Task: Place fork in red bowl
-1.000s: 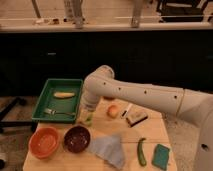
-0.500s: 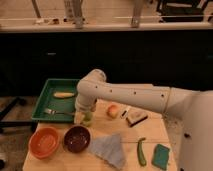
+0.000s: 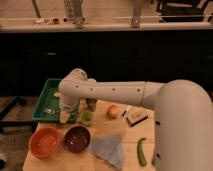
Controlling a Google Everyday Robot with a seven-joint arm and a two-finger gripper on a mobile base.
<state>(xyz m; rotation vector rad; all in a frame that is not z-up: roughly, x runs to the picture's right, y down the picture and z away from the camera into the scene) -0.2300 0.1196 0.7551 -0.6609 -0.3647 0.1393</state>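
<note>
A slim pale fork (image 3: pixel 49 111) lies in the front left part of the green tray (image 3: pixel 46 98). The orange-red bowl (image 3: pixel 44 142) sits on the table in front of the tray, at the front left. My gripper (image 3: pixel 66 113) hangs from the white arm over the tray's front right part, just right of the fork. It is open and nothing shows in it. The arm hides the middle of the tray.
A dark maroon bowl (image 3: pixel 76 139) stands right of the red bowl. A small green cup (image 3: pixel 86 117), an orange fruit (image 3: pixel 113 111), a white-handled utensil (image 3: pixel 126 110), a brown block (image 3: pixel 136 118), a grey cloth (image 3: pixel 108 149) and a green pepper (image 3: pixel 141 152) lie on the table.
The arm has swung left and the gripper has moved from beside the tray's right edge to over the tray, closer to the fork.
</note>
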